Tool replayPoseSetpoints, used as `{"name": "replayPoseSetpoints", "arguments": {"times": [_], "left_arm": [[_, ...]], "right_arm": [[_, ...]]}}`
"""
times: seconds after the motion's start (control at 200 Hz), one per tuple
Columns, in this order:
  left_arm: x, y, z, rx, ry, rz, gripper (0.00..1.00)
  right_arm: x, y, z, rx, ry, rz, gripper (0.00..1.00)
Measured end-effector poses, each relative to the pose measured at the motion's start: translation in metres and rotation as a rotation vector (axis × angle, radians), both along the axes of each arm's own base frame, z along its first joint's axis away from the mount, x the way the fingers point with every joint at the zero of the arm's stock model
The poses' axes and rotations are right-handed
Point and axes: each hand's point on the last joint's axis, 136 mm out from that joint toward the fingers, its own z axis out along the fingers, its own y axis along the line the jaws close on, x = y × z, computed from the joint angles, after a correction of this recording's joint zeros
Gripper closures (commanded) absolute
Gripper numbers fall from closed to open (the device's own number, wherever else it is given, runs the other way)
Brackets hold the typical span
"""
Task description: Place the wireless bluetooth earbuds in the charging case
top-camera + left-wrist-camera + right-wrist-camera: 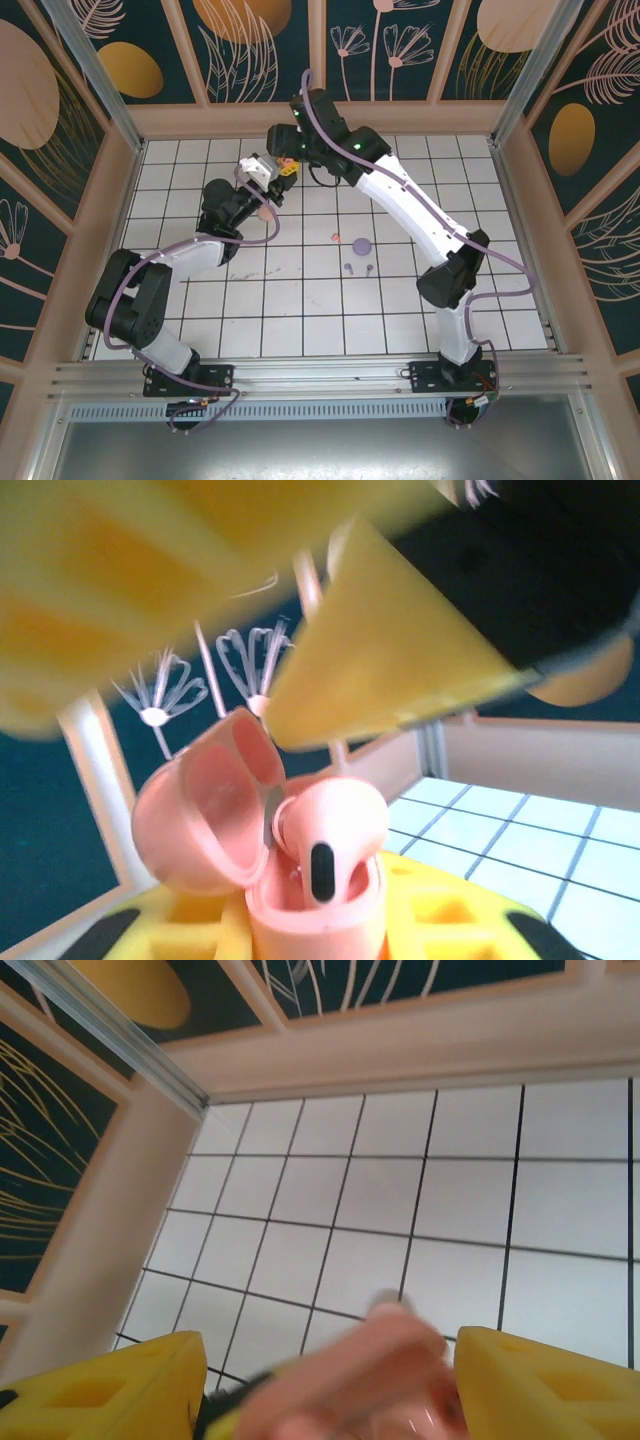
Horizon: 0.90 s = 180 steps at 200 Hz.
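A pale pink charging case (300, 910) stands with its lid (195, 820) swung open to the left, and my left gripper (315, 938) is shut on its base. One pale pink earbud (325, 830) sits upright in the case, its dark spot facing the camera. My right gripper (275, 630) hovers just above it; its yellow fingers (390, 670) are spread and off the bud. In the right wrist view the right gripper (335, 1390) is open, with the blurred pink case (370, 1370) between its fingers and touching neither. Both grippers meet at the far left-centre (275, 172).
On the tiles mid-table lie a small coral bud (336, 238), a round purple case (361, 243) and two purple buds (348, 267) (368, 268). The wooden back wall (320, 118) runs close behind the grippers.
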Motion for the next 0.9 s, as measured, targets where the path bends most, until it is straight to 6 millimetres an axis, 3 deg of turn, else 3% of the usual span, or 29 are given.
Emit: {"name": "replayPoseSetpoints", "arguments": {"times": [0.135, 0.23, 0.315, 0.42, 0.47, 0.656, 0.901], "left_arm": [[-0.011, -0.012, -0.002, 0.008, 0.004, -0.068, 1.0], [-0.016, -0.016, -0.003, 0.012, 0.005, -0.105, 1.0], [-0.02, -0.019, -0.004, 0.018, 0.005, -0.138, 1.0], [-0.027, -0.024, -0.006, 0.029, 0.009, -0.181, 1.0], [-0.029, -0.026, -0.008, 0.035, 0.016, -0.204, 1.0], [-0.034, -0.032, -0.021, 0.052, 0.059, -0.259, 1.0], [-0.036, -0.035, -0.028, 0.065, 0.092, -0.286, 1.0]], "right_arm": [[-0.014, -0.019, 0.027, 0.063, -0.039, 0.006, 0.32], [-0.022, -0.046, 0.04, 0.111, -0.057, 0.001, 0.37], [-0.028, -0.071, 0.043, 0.154, -0.064, -0.002, 0.61], [-0.035, -0.091, 0.031, 0.19, -0.044, 0.009, 0.9], [-0.039, -0.091, 0.023, 0.21, -0.025, 0.029, 1.0], [-0.056, -0.072, -0.005, 0.239, 0.054, 0.14, 1.0], [-0.076, -0.049, -0.004, 0.267, 0.074, 0.24, 1.0]]}}
